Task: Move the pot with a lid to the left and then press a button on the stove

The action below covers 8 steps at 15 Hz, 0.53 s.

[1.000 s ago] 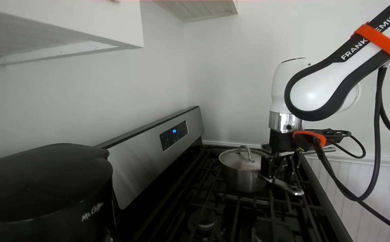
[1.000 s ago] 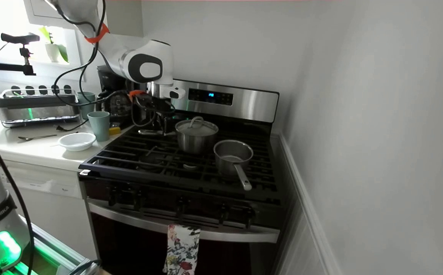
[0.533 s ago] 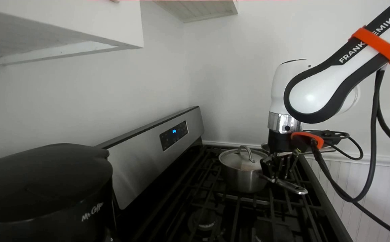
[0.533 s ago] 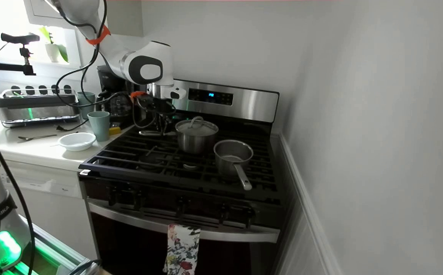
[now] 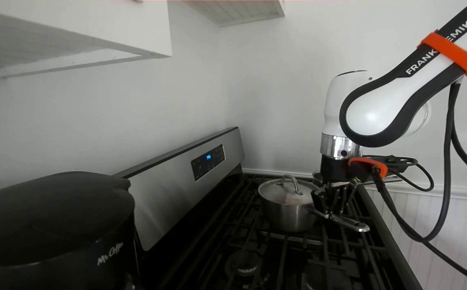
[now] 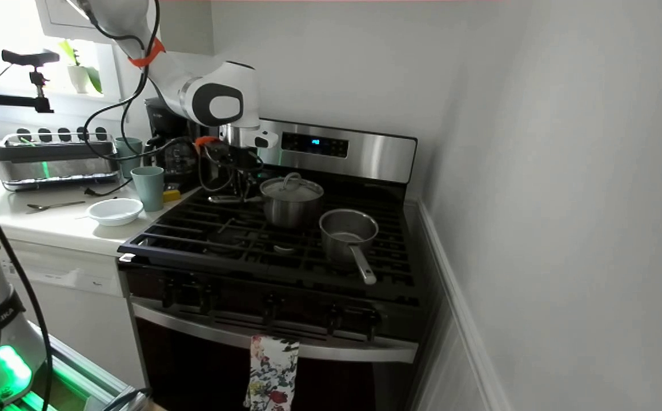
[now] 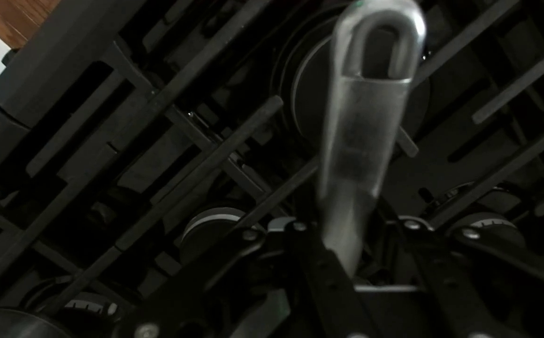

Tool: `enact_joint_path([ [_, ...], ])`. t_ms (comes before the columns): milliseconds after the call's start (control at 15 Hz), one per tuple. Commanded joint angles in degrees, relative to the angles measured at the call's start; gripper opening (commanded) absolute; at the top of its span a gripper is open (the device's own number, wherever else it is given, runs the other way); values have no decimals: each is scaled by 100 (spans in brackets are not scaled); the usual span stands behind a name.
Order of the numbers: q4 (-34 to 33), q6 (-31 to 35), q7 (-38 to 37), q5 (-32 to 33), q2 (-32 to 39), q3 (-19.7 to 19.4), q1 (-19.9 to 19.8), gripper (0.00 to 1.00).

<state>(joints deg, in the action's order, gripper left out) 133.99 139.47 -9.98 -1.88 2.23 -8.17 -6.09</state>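
Observation:
The steel pot [image 5: 291, 218], with its lid [image 5: 283, 194] on, stands upright on the grates of the stove [image 6: 193, 256]. Its long handle [image 7: 358, 136] runs between the jaws in the wrist view and sticks out past them. My gripper [image 5: 326, 212] points down beside the pot and is shut on that handle; where the pads meet the steel is dark and partly hidden. On the stove's steel back panel [image 6: 385, 157] is a dark control strip with a blue display [image 6: 315, 141]. Single buttons there are too small to make out.
A smaller lidless saucepan [image 6: 336, 244] sits right of the pot in an exterior view, its handle toward the front. The black coffee maker [image 5: 56, 225] stands beside the stove. A green cup [image 6: 149, 191] and white bowl [image 6: 115, 212] are on the counter.
The jaws have drawn together around the handle, and the arm has dropped slightly. Within the last half second the pot and lid have shifted a little toward the left in both exterior views.

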Motion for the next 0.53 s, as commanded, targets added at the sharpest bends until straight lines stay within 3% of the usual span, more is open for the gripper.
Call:
enact_joint_path([
  [0, -39, 28, 379, -151, -81, 161, 65, 8],
  [467, -35, -30, 1041, -355, -130, 385, 166, 8],
])
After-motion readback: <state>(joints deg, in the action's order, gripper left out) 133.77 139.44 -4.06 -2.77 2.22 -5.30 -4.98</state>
